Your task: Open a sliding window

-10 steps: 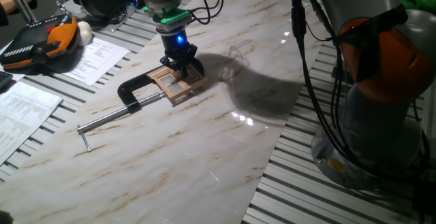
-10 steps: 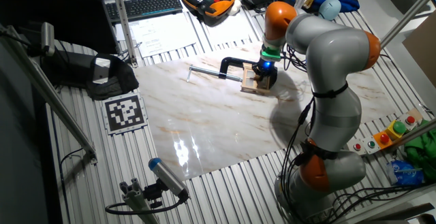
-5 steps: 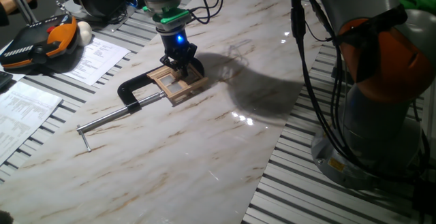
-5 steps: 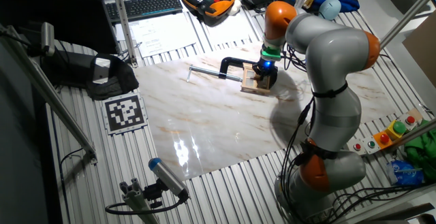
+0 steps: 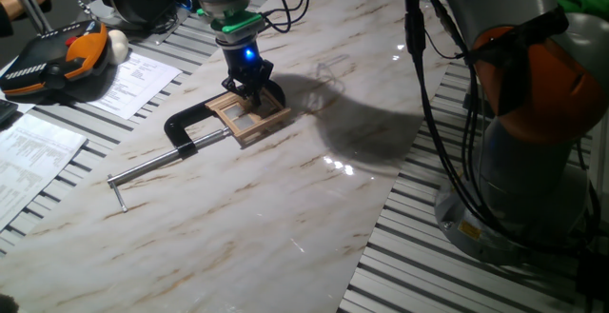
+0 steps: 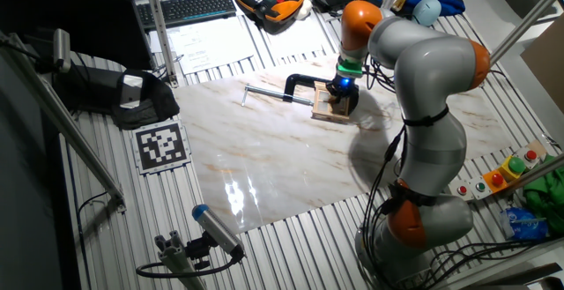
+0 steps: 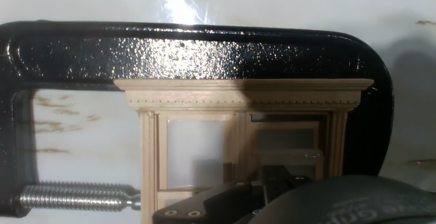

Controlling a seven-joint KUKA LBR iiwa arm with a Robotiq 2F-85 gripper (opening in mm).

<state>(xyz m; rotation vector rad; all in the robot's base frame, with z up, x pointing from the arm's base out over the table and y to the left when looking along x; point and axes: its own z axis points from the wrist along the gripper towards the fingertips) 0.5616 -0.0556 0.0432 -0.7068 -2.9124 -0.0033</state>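
Pincer is pressed down onto the sliding window, held by a black C-clamp; pincer is fully shut.

I get one fixed view low and close beside the marble table, the other high and far back (roughly the same side); both share the sliding window, filling my hand view.

Tan window, black C-clamp
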